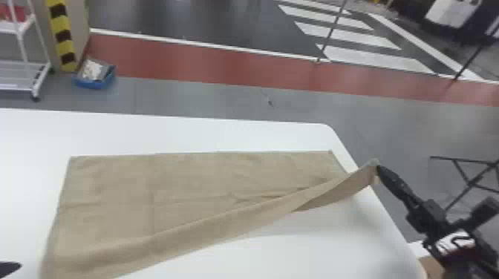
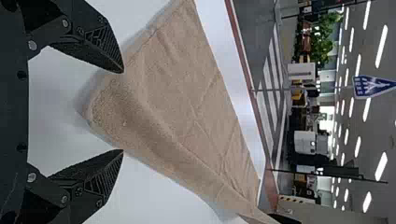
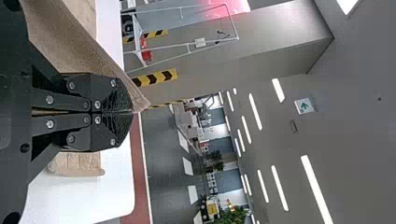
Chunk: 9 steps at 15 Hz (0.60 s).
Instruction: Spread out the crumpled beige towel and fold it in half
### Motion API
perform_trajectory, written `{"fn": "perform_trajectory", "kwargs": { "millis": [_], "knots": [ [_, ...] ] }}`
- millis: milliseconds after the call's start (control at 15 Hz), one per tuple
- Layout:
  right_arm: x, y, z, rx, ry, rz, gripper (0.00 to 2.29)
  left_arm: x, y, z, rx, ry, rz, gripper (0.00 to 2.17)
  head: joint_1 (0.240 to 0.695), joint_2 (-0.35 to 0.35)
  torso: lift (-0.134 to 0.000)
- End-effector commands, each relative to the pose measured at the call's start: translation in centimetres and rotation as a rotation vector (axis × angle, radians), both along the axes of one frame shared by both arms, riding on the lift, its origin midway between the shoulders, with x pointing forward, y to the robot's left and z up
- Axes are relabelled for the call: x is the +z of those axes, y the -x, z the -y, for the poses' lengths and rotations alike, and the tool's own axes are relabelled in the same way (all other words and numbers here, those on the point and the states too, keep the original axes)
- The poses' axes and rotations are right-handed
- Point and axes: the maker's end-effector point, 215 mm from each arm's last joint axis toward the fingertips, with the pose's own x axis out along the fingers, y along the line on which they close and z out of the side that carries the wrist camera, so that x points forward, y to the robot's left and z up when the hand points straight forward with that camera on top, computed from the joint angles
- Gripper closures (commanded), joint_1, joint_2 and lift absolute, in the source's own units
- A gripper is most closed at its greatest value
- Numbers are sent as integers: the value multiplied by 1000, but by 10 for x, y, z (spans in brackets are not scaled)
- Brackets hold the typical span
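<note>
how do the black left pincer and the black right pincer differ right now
The left pincer has its two fingers spread apart, while the right pincer is shut. The left pincer holds nothing; the right pincer grips a raised corner of the beige cloth towel. Both are black and two-fingered.

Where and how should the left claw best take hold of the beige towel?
Probably pinch the beige towel at its near left corner, coming low from the robot's side with the open left claw. That corner narrows to a rounded tip facing the claw's gap, while the right claw holds the near edge's other end raised.
</note>
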Motion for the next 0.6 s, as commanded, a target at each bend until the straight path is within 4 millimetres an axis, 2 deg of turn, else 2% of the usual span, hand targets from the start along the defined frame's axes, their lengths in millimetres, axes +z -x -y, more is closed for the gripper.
{"fn": "perform_trajectory", "kwargs": {
  "millis": [0,200,533],
  "knots": [
    [1,0,0,0,-2,3,1575,-13,1,-1,-9,-35,-4,468,695,-350,-124],
    [4,1,2,-2,-6,11,1575,-26,2,1,-11,-44,-26,518,695,-350,-124],
    [5,3,6,-10,-4,13,1575,-32,1,6,-16,-54,-35,522,695,-350,-124]
  ]
}}
